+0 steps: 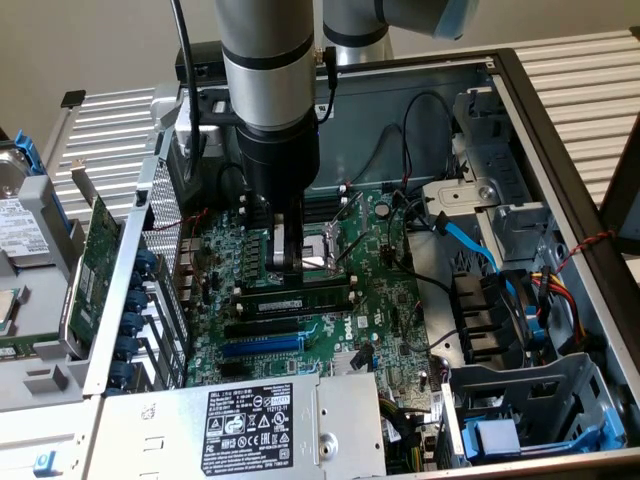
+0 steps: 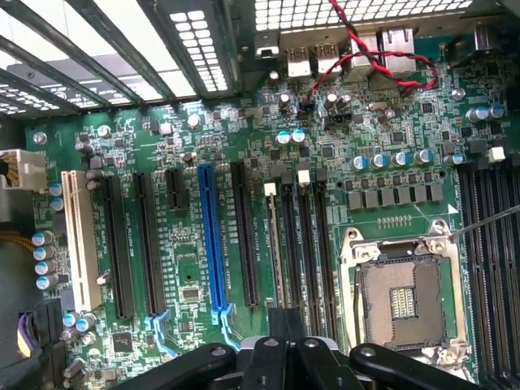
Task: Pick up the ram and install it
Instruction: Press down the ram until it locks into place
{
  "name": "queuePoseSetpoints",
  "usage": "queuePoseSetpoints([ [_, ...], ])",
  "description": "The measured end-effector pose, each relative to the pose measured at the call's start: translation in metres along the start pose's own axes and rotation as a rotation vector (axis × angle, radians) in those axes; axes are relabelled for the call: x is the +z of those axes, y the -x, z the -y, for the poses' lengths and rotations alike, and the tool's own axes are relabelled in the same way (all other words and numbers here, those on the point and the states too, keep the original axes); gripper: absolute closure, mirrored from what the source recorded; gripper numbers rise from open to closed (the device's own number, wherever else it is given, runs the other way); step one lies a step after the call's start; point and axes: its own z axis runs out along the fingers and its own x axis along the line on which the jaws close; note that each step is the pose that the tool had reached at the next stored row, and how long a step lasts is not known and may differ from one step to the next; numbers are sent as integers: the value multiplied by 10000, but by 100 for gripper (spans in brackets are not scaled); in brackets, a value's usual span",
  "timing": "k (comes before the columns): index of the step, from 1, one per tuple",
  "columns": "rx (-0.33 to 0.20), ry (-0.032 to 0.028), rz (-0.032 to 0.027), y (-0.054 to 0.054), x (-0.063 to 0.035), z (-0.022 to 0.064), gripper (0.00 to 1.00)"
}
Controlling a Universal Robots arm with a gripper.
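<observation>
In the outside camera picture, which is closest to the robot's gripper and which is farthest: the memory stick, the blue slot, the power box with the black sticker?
From the gripper:
1. The memory stick, lying in its slot on the board right beside the gripper.
2. The blue slot, farther along the board toward the power box.
3. The power box, at the case's near edge, farthest.

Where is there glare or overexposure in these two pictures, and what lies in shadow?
Exterior view: glare on the metal CPU socket just beside the gripper; the arm darkens the board behind it. Wrist view: the vent grilles are blown out white; the gripper is dark, nearly a silhouette.
</observation>
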Motion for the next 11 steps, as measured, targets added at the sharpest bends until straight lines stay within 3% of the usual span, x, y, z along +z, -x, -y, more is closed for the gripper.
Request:
queuePoseSetpoints([
  [11,1560,4,10,0,0,0,89],
])
